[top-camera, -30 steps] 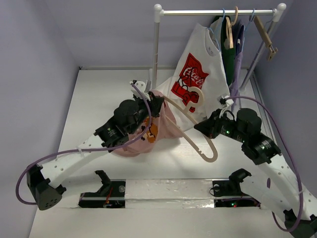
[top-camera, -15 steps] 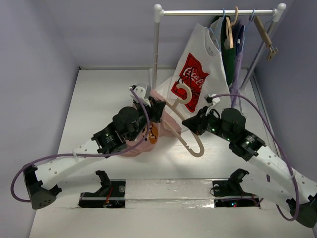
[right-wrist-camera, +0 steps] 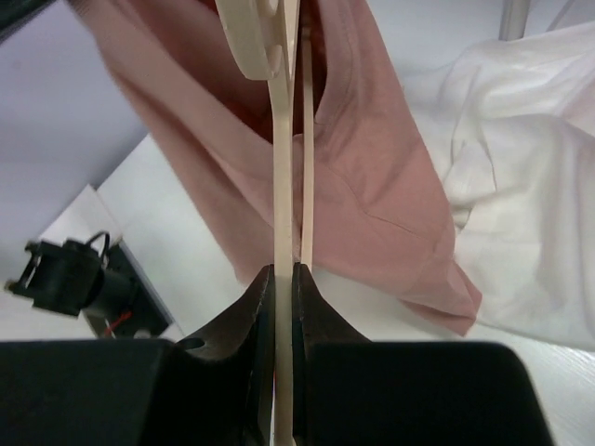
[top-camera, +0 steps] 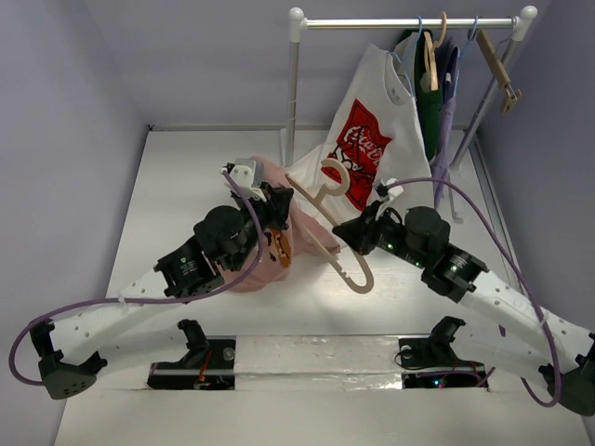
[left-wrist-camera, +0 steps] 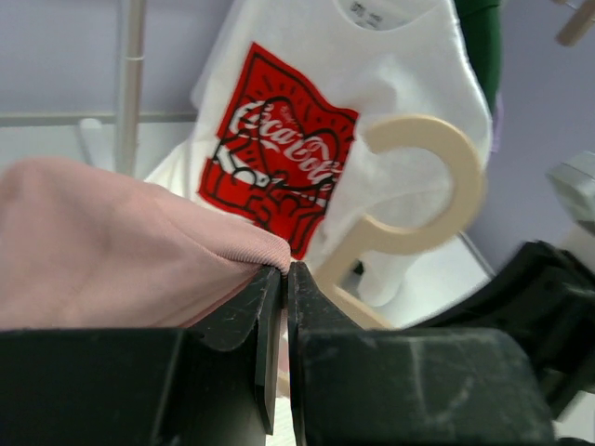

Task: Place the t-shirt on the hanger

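Left pincer [left-wrist-camera: 284,271] clamped on pink t-shirt [left-wrist-camera: 102,251] (at a ribbed edge), right pincer [right-wrist-camera: 284,274] clamped on cream hanger [right-wrist-camera: 282,177]

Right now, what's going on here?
The left claw is shut on the edge of the pink t-shirt, holding it bunched above the table. The right claw is shut on the cream hanger, whose far end appears to poke into the shirt's opening. The shirt is not yet spread over the hanger. A white shirt hangs on the rack behind.
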`<action>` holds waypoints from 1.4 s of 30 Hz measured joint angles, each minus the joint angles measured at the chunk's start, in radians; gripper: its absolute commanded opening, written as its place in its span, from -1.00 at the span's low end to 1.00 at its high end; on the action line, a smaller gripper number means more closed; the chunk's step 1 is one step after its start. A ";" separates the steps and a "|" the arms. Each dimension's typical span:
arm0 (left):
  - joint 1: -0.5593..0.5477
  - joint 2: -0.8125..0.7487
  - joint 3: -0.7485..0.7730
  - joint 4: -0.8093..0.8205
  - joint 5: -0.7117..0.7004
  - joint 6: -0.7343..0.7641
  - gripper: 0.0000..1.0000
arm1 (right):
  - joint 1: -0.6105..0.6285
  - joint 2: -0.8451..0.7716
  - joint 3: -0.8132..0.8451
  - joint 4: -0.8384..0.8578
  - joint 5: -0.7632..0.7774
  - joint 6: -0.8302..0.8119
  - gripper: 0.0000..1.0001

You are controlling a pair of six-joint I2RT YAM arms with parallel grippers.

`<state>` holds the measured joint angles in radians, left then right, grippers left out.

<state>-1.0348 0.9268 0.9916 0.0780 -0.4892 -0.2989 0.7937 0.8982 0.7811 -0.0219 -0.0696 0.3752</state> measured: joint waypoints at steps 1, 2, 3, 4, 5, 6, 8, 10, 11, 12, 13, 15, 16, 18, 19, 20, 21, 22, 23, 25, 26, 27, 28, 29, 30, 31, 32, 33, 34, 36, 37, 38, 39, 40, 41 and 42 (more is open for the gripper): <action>0.000 -0.006 0.000 -0.011 -0.016 0.005 -1.00 | 0.000 -0.018 0.000 -0.030 -0.011 -0.008 -1.00; -0.001 -0.013 0.000 -0.025 -0.034 0.011 -1.00 | 0.000 -0.040 0.000 -0.060 -0.023 -0.015 -1.00; -0.002 -0.019 0.002 -0.038 -0.049 0.014 -1.00 | 0.000 -0.075 0.000 -0.105 -0.042 -0.025 -1.00; -0.003 -0.025 0.008 -0.053 -0.065 0.016 -1.00 | 0.000 -0.117 0.000 -0.150 -0.061 -0.034 -1.00; -0.003 -0.028 0.017 -0.066 -0.077 0.018 -1.00 | 0.000 -0.152 0.002 -0.188 -0.076 -0.041 -1.00; -0.003 -0.029 0.026 -0.076 -0.089 0.020 -1.00 | 0.000 -0.196 0.006 -0.235 -0.099 -0.048 -1.00; -0.002 -0.029 0.041 -0.093 -0.100 0.021 -1.00 | 0.000 -0.254 0.011 -0.307 -0.136 -0.060 -1.00; 0.003 -0.028 0.051 -0.108 -0.103 0.021 -1.00 | 0.000 -0.303 0.011 -0.363 -0.177 -0.064 -1.00; 0.004 -0.026 0.054 -0.113 -0.102 0.020 -1.00 | 0.000 -0.320 0.011 -0.383 -0.193 -0.064 -1.00; 0.005 -0.019 0.059 -0.120 -0.101 0.020 -1.00 | 0.000 -0.330 0.011 -0.396 -0.207 -0.063 -1.00; 0.006 -0.012 0.065 -0.125 -0.098 0.020 -1.00 | 0.000 -0.335 0.011 -0.404 -0.218 -0.062 -1.00; 0.007 0.011 0.078 -0.132 -0.089 0.018 -1.00 | 0.000 -0.334 0.015 -0.423 -0.222 -0.058 -1.00; 0.007 0.026 0.083 -0.131 -0.078 0.017 -1.00 | 0.000 -0.333 0.016 -0.425 -0.222 -0.056 -1.00; 0.009 0.048 0.085 -0.124 -0.040 0.009 -1.00 | 0.000 -0.323 0.016 -0.415 -0.224 -0.043 -1.00; 0.008 0.058 0.085 -0.121 -0.019 0.005 -1.00 | 0.000 -0.307 0.016 -0.401 -0.225 -0.036 -1.00; 0.006 0.068 0.085 -0.116 0.003 0.000 -1.00 | 0.000 -0.285 0.016 -0.380 -0.224 -0.031 -1.00; 0.000 0.076 0.085 -0.111 0.016 -0.004 -1.00 | 0.001 -0.252 0.017 -0.351 -0.213 -0.029 -1.00; -0.012 0.084 0.085 -0.106 0.021 -0.009 -1.00 | 0.003 -0.214 0.017 -0.315 -0.197 -0.027 -1.00; -0.026 0.089 0.084 -0.104 0.024 -0.014 -1.00 | 0.005 -0.185 0.017 -0.282 -0.179 -0.023 -1.00; -0.055 0.090 0.080 -0.103 0.027 -0.023 -1.00 | 0.006 -0.109 0.006 -0.195 -0.132 -0.013 -1.00; -0.066 0.087 0.079 -0.100 0.030 -0.026 -1.00 | 0.006 -0.083 -0.001 -0.162 -0.119 -0.009 -1.00; -0.072 0.083 0.073 -0.091 0.033 -0.028 -1.00 | 0.007 -0.060 -0.010 -0.121 -0.110 -0.003 -1.00; -0.076 0.074 0.063 -0.077 0.039 -0.029 -1.00 | 0.008 -0.034 -0.012 -0.082 -0.109 0.002 -1.00; -0.077 0.066 0.055 -0.070 0.044 -0.028 -1.00 | 0.010 -0.009 -0.011 -0.045 -0.109 0.006 -1.00; -0.077 0.059 0.051 -0.066 0.046 -0.027 -1.00 | 0.016 0.018 -0.011 -0.007 -0.109 0.007 -1.00; -0.077 0.055 0.051 -0.066 0.049 -0.026 -1.00 | 0.023 0.039 -0.011 0.021 -0.109 0.008 -1.00; -0.077 0.051 0.051 -0.061 0.057 -0.024 -1.00 | 0.027 0.050 -0.011 0.040 -0.109 0.008 -1.00; -0.077 0.047 0.051 -0.060 0.061 -0.023 -1.00 | 0.032 0.058 -0.012 0.061 -0.108 0.007 -1.00; -0.077 0.044 0.051 -0.058 0.077 -0.020 -1.00 | 0.033 0.058 -0.012 0.076 -0.106 0.006 -1.00; -0.078 0.043 0.051 -0.048 0.106 -0.018 -1.00 | 0.036 0.058 -0.012 0.120 -0.096 -0.003 -1.00; -0.082 0.045 0.051 -0.042 0.119 -0.017 -1.00 | 0.038 0.058 -0.012 0.143 -0.090 -0.006 -1.00; -0.087 0.047 0.051 -0.038 0.126 -0.017 -1.00 | 0.038 0.060 -0.012 0.168 -0.081 -0.009 -1.00; -0.093 0.049 0.050 -0.034 0.132 -0.017 -1.00 | 0.039 0.060 -0.012 0.194 -0.068 -0.012 -1.00; -0.099 0.049 0.048 -0.029 0.134 -0.018 -1.00 | 0.039 0.060 -0.012 0.221 -0.049 -0.013 -1.00; -0.103 0.050 0.044 -0.021 0.136 -0.019 -1.00 | 0.039 0.058 -0.012 0.245 -0.028 -0.014 -1.00; -0.105 0.048 0.037 -0.011 0.137 -0.022 -1.00 | 0.040 0.055 -0.012 0.267 -0.002 -0.016 -1.00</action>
<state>-1.1393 0.9752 1.0286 0.0673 -0.3527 -0.3206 0.8333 0.9531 0.7692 0.2455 -0.0711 0.3588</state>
